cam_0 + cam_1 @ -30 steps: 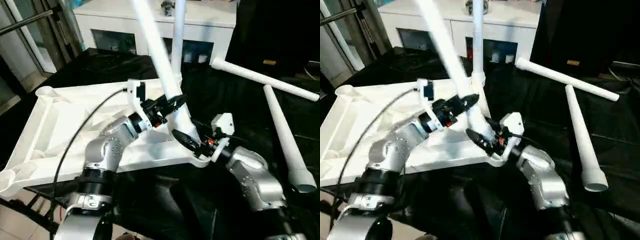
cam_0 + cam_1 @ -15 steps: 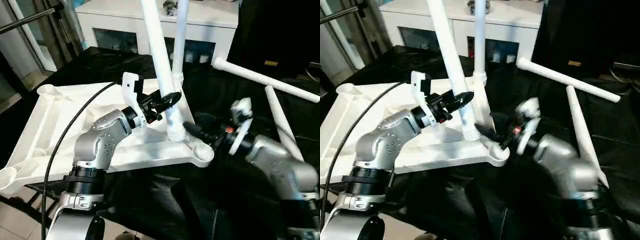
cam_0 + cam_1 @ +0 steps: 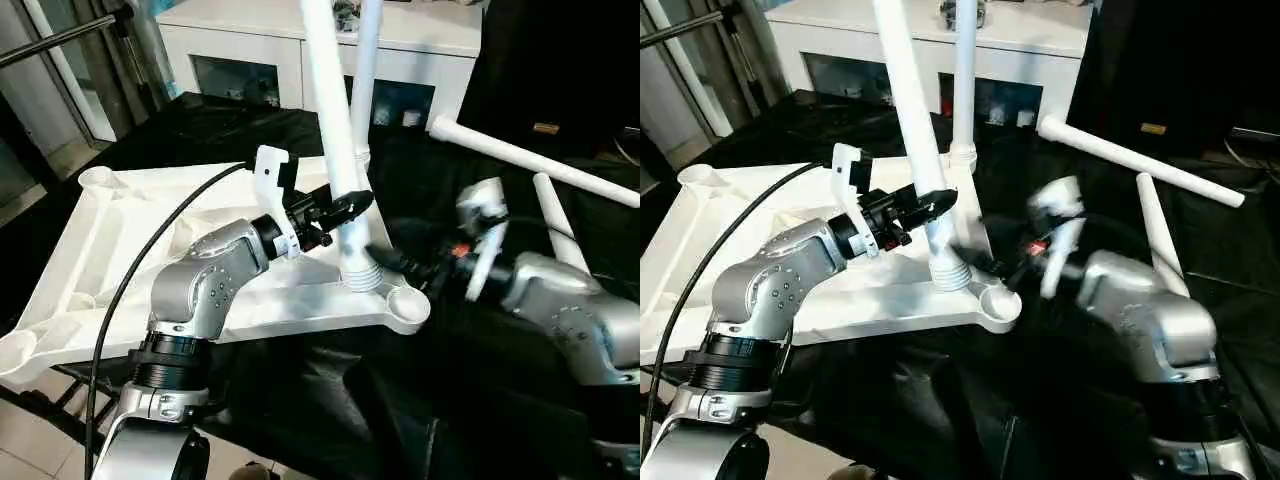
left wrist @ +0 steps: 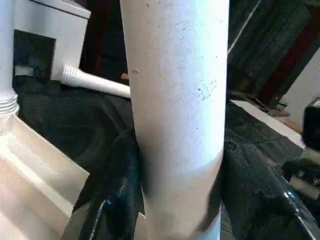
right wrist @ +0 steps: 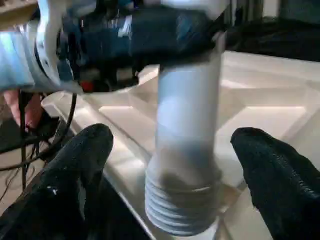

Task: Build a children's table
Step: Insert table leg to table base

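Note:
The white tabletop (image 3: 120,250) lies underside up on black cloth. One white leg (image 3: 365,80) stands upright in its far right corner socket. My left gripper (image 3: 345,208) is shut on a second leg (image 3: 332,110), seen close in the left wrist view (image 4: 175,110). This leg is nearly upright, and its threaded end (image 3: 360,273) hangs over the tabletop just beside the near right corner socket (image 3: 408,304). My right gripper (image 5: 172,145) is open, one finger (image 5: 85,155) on each side of the threaded end without touching it. Two more legs (image 3: 530,160) (image 3: 558,235) lie loose on the cloth at the right.
A white glass-door cabinet (image 3: 250,55) stands behind the work. A metal pole (image 3: 60,40) crosses the upper left. A black cable (image 3: 140,275) loops from my left wrist over the tabletop. Tiled floor shows at the left, below the tabletop's edge.
My right gripper let go of the leg's lower end and rose a little. The left gripper swung the leg more upright, shifting its threaded end off the corner socket.

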